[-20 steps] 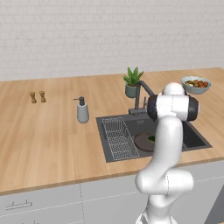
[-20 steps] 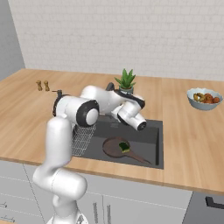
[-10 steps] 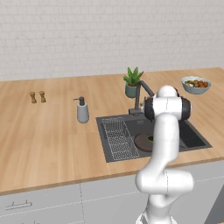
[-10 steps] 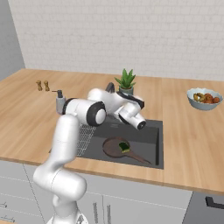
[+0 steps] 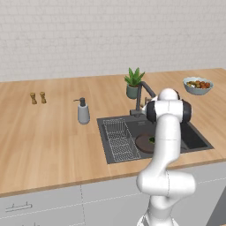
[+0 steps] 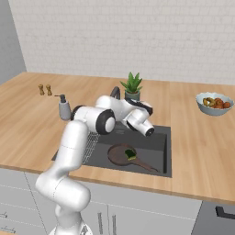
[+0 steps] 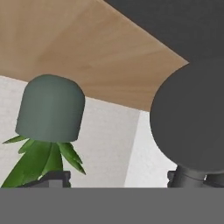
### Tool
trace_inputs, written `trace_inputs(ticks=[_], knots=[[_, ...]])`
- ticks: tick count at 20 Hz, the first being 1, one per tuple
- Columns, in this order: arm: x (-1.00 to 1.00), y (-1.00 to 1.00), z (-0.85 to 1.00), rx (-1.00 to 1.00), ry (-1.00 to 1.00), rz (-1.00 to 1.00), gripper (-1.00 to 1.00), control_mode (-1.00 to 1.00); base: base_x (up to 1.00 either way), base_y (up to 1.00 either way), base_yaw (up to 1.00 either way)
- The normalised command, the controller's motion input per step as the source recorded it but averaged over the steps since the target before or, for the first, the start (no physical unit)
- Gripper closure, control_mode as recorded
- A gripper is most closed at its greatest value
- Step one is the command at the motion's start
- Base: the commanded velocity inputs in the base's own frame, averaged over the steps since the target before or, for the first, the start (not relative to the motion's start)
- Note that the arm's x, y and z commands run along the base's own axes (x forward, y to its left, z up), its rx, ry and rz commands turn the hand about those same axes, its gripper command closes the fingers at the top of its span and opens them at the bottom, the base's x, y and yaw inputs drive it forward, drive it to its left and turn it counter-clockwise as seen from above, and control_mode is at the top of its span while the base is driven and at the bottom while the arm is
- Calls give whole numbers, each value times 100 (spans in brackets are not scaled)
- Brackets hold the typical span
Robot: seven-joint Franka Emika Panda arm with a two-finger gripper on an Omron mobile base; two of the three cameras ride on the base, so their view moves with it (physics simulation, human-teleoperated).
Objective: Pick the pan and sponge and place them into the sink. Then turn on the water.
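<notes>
The dark brown pan lies in the dark grey sink, its long handle pointing to the front right. On the pan sits the green sponge. From the left base, the pan and sponge peek out beside my arm. My hand hovers over the sink's back edge, just right of the dark faucet. In the hand view my gripper is open and holds nothing, with the faucet's dark round body close above the right fingertip. No water runs.
A potted plant stands right behind the faucet, and its pot is close ahead in the hand view. A wire rack fills the sink's left part. A soap dispenser, two small shakers and a fruit bowl stand on the counter.
My arm has shifted forward and slightly right, with the hand no closer to the faucet. The pan and sponge lie unmoved in the sink.
</notes>
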Motion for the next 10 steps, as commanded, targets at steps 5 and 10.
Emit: trace_inputs(ticks=[5, 10], knots=[[6, -32, 6, 9, -1, -6, 100, -100, 0, 0, 0], [10, -57, 19, 14, 0, -14, 100, -100, 0, 0, 0]])
